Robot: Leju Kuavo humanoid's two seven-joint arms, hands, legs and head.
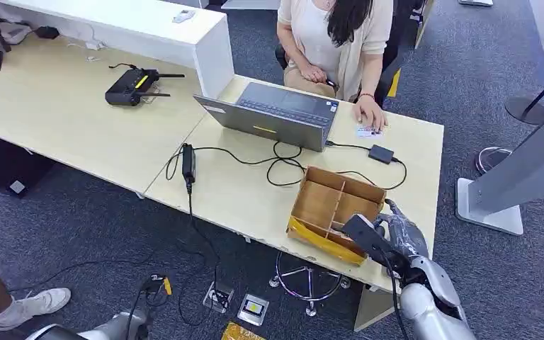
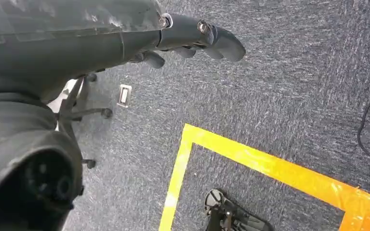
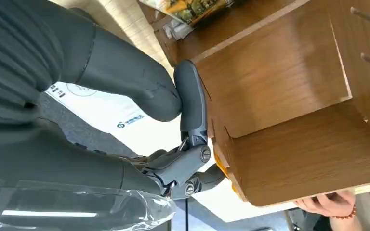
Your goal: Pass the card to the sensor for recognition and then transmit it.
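Observation:
A small card [image 1: 370,131] lies on the table's far edge under a seated person's hand [image 1: 370,113]. The black sensor box [image 1: 381,154] sits just nearer, wired to the laptop [image 1: 276,113]. My right hand [image 1: 399,232] is at the near right corner of the wooden divided box [image 1: 336,209]. In the right wrist view its thumb [image 3: 191,103] lies along the box wall [image 3: 270,72] and its fingers [image 3: 200,175] curl at the corner, with nothing held. My left hand [image 2: 192,36] hangs over the carpet, fingers loosely extended and empty.
A yellow packet [image 1: 322,241] lies along the box's front edge. Black cables and a power brick [image 1: 188,161] cross the table. A white stand base [image 1: 489,205] is on the floor to the right. A stool [image 1: 310,280] stands under the table edge.

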